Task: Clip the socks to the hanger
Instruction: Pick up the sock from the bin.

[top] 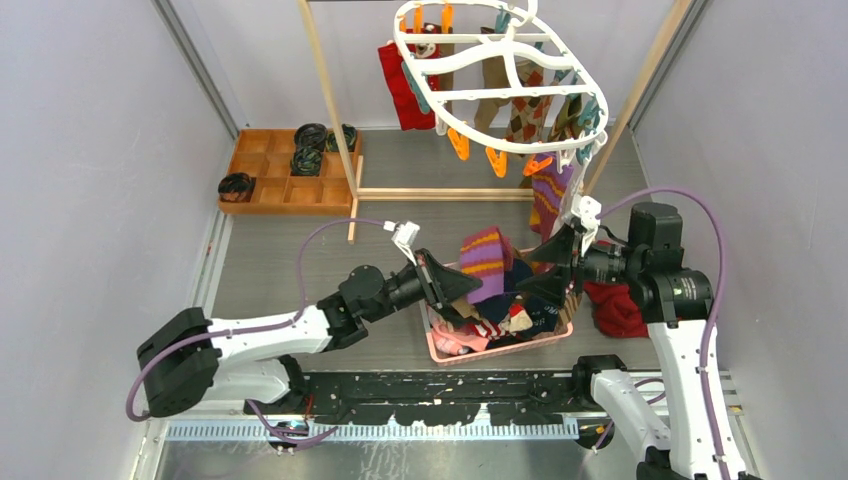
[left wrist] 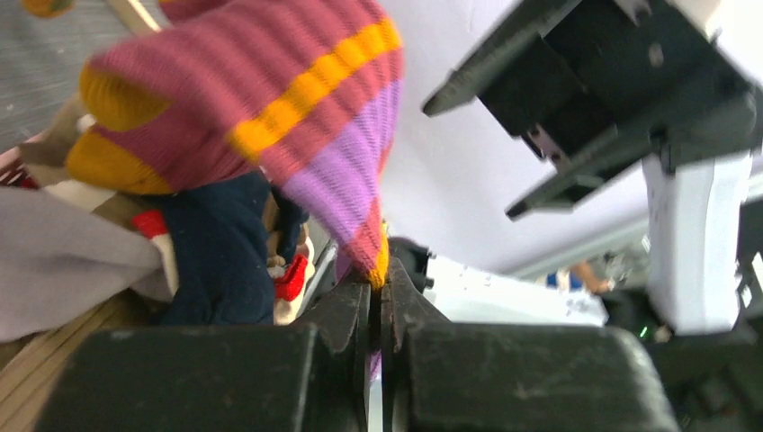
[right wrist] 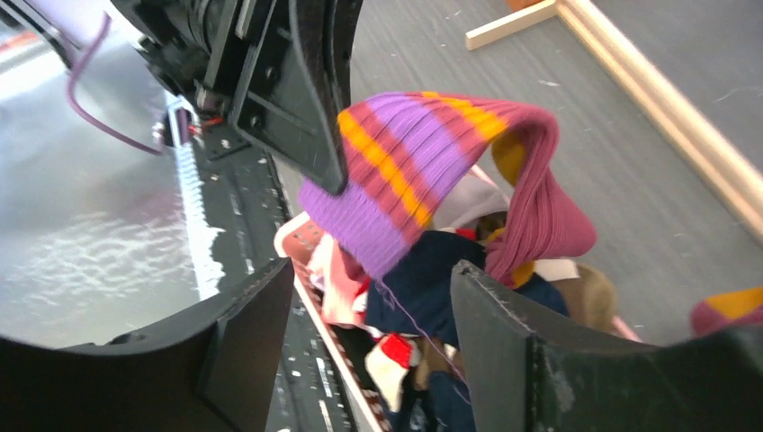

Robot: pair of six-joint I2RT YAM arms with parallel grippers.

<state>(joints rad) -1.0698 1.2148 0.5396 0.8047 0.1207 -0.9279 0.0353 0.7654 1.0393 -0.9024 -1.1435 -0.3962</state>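
Observation:
My left gripper (top: 468, 284) is shut on the edge of a maroon, purple and orange striped sock (top: 487, 262) and holds it just above the pile of socks (top: 510, 315) in the pink basket (top: 440, 346). In the left wrist view the shut gripper (left wrist: 378, 286) pinches the sock's corner (left wrist: 297, 117). My right gripper (top: 535, 284) faces it from the right, open and empty; in its own view the gripper (right wrist: 371, 270) gapes below the draped sock (right wrist: 423, 171). The white oval hanger (top: 500, 90) hangs at the back with several socks clipped on.
The wooden-post rack (top: 328, 100) carries the hanger. A wooden tray (top: 290, 172) with black coiled rolls sits at back left. A red cloth (top: 615, 310) lies right of the basket. A matching striped sock (top: 550, 195) hangs low from the hanger's right side.

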